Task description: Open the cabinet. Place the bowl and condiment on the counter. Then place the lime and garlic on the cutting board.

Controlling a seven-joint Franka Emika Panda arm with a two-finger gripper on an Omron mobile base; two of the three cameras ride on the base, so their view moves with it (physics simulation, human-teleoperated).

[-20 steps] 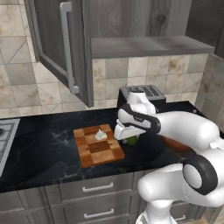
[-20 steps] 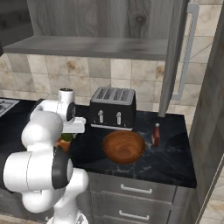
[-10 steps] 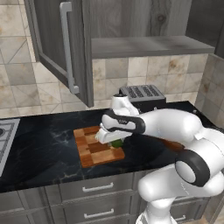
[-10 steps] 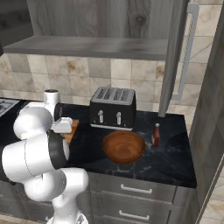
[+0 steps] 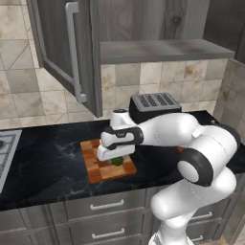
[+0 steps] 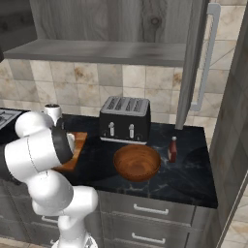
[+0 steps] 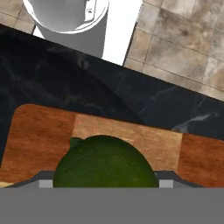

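Observation:
The cabinet (image 5: pixel 72 52) stands open, its shelf bare. My gripper (image 5: pixel 116 160) is low over the checkered cutting board (image 5: pixel 95 167), shut on the green lime (image 5: pixel 117 161). In the hand view the lime (image 7: pixel 105 164) fills the gap between my fingertips, with the cutting board (image 7: pixel 39 135) right beneath it; I cannot tell whether they touch. The wooden bowl (image 6: pixel 137 162) and the condiment (image 6: pixel 173 149) stand on the counter (image 6: pixel 193 179), the bowl in front of the toaster, the condiment to the right of them. The garlic is hidden behind my hand.
A black toaster (image 5: pixel 153 106) stands against the tiled wall just behind and right of the board. The open cabinet door (image 5: pixel 64 62) juts out above the counter's left part. A stove edge (image 5: pixel 5 148) lies at far left. Drawers (image 5: pixel 105 206) run below.
The arm has swung left with the lime, from beside the toaster to over the cutting board. The hand now covers the garlic that showed on the board.

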